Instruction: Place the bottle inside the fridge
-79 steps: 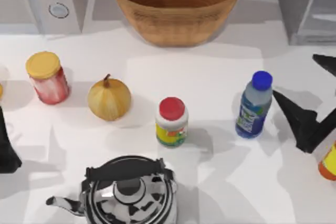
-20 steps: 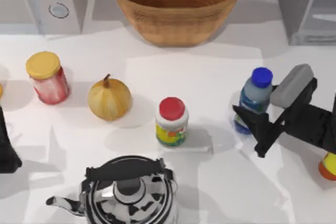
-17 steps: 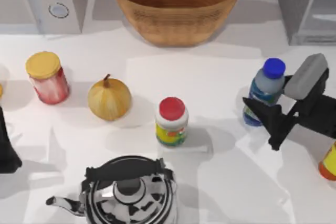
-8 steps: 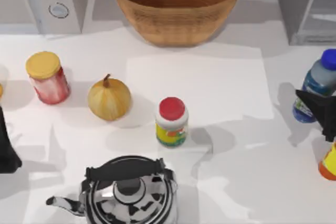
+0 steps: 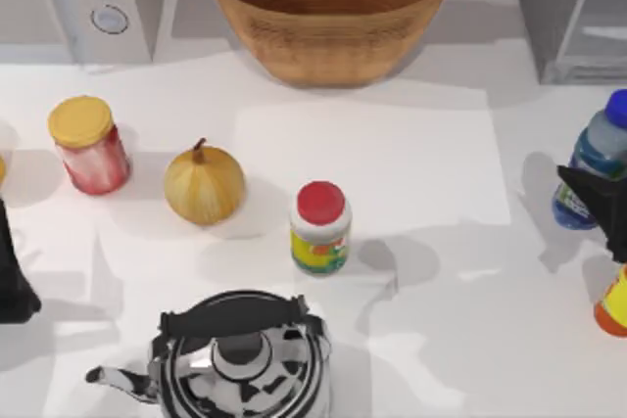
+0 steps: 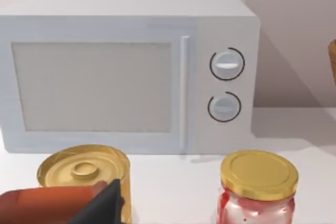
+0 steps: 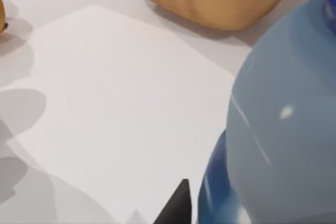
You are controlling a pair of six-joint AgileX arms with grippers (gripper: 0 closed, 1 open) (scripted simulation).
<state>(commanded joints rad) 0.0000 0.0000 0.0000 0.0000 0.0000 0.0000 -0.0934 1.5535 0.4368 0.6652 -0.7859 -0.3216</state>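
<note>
Right hand clamped on bottle at tabletop right edge, near fridge. Grasp done; insertion left. Left arm parked at left edge, hand state unclear.

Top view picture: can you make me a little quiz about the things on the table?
1. True or false: the slim clear plastic bottle with the blue cap stands inside the big woven wicker bowl.
2. What colour is the lid of the short jar nearest the black-and-white kettle? A red, B green, C purple.
3. Fill in: the ___ arm's jaws are at the bottle.
Key: 1 false; 2 A; 3 right.
</note>
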